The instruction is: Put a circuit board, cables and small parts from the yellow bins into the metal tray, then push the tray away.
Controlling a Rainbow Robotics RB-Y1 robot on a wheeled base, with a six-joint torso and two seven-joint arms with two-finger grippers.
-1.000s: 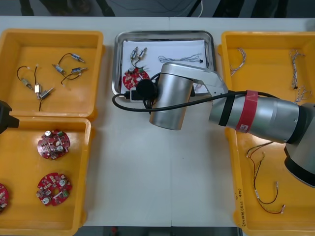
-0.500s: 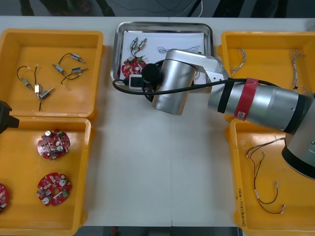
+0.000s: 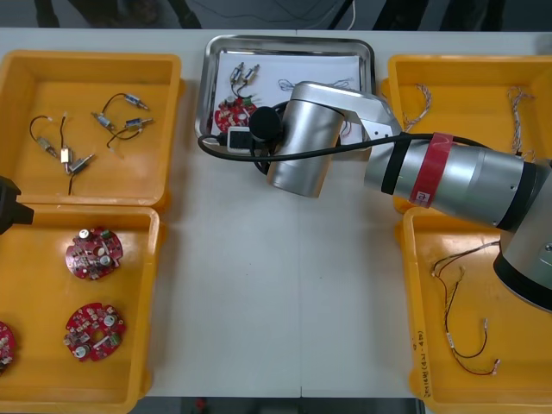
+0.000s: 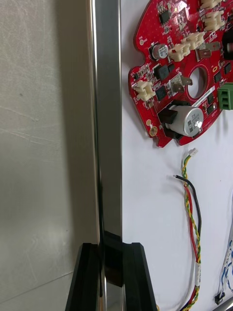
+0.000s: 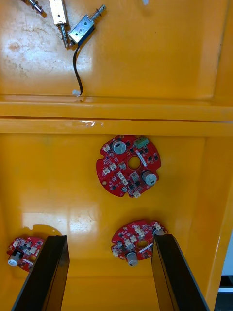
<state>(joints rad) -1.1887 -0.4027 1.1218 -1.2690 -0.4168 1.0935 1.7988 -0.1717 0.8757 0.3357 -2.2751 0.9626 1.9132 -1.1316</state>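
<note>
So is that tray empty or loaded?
Loaded: the metal tray holds a red circuit board, a red and yellow cable and small metal parts. The right pincer clamps its rim; the left pincer hangs over a yellow bin.

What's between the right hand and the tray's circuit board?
Bare white tray floor, right wrist view; right hand grips the rim, red and yellow cable lies aside.
</note>
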